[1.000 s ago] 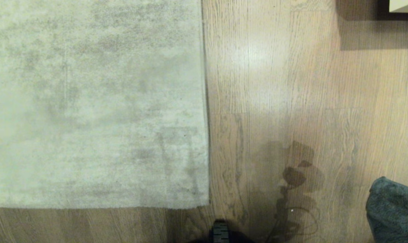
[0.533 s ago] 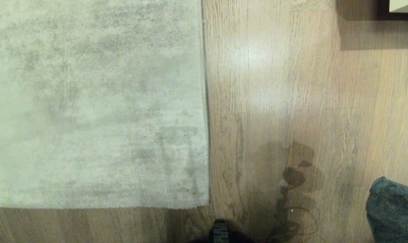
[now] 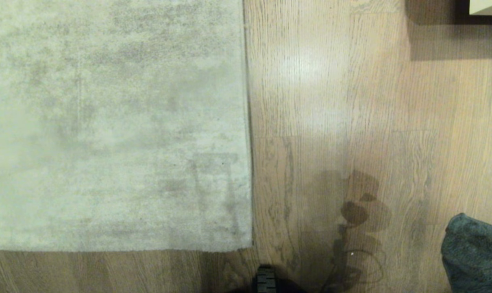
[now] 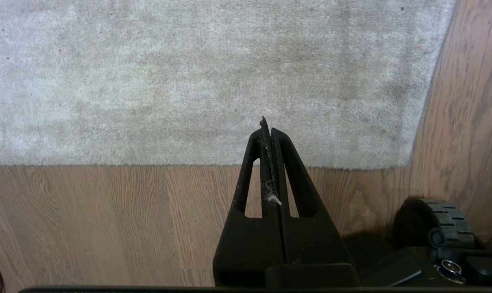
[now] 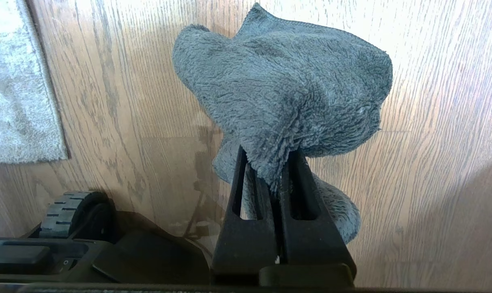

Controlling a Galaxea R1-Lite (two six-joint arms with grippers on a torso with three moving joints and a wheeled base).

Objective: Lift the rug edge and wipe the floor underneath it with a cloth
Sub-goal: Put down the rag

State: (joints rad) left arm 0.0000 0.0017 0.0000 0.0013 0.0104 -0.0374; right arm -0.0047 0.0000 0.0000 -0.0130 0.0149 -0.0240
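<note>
Wood-plank floor (image 3: 351,101) lies bare beside the flat rug (image 3: 107,122), whose corner sits near the robot's base, while the right gripper (image 5: 270,162) has its jaws clamped on the cloth (image 5: 286,89) ready for wiping, and the left gripper (image 4: 268,130), jaws closed and empty, hangs over the rug's near edge, likely to lift it.

mottled beige-grey rug (image 3: 116,122) lies flat on wood-grain floor (image 3: 351,101); fuzzy grey-teal cloth (image 5: 286,93) hangs bunched above the planks

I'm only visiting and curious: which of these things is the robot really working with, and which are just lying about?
For the job:
rug
floor
cloth, clamped in right gripper
left gripper, shut, empty

Just about:
pale furniture corner
robot's wheel
</note>
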